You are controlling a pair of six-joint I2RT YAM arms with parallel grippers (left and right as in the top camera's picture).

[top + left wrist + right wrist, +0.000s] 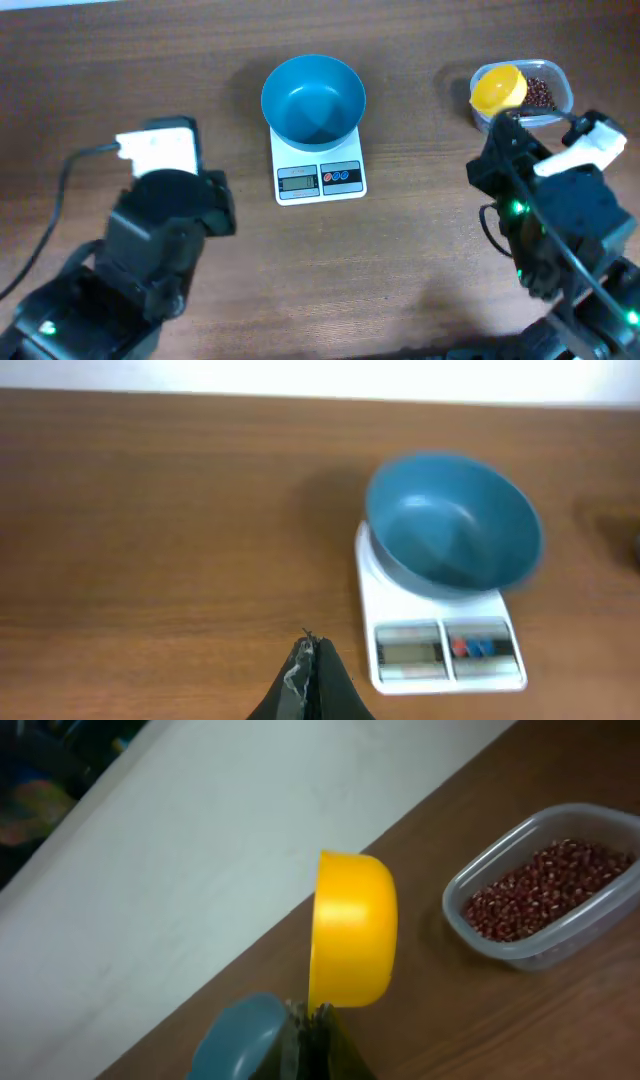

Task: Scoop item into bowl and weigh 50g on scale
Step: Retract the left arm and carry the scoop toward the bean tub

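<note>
Up close, the right fingers (322, 1040) are pressed together on the rim of the yellow scoop (352, 930). The scoop stands on edge above them with its rounded back turned to the wrist camera. In that view it is clear of the clear tub (480, 935), while from overhead it hangs over the end of the tub that lies nearer the scale (320, 182). The tub rests on the wooden counter (420, 260) well to the right of the scale and a little farther back. The beans (545, 885) lie inside it as a loose, dark reddish-brown heap that covers its floor. On the other side of the scale, the left fingers (318, 682) are closed tight against each other with nothing between them. They are poised over bare counter to the left of the scale and nearer the front edge. The teal-blue bowl (313, 98) sits upright on the scale's white platform and hides most of it. The grey display and the small round buttons show on the strip in front of the bowl. The digits on the display are too small to read. Both dark arms reach in from the front of the counter, one on each side of the scale and apart from it.
</note>
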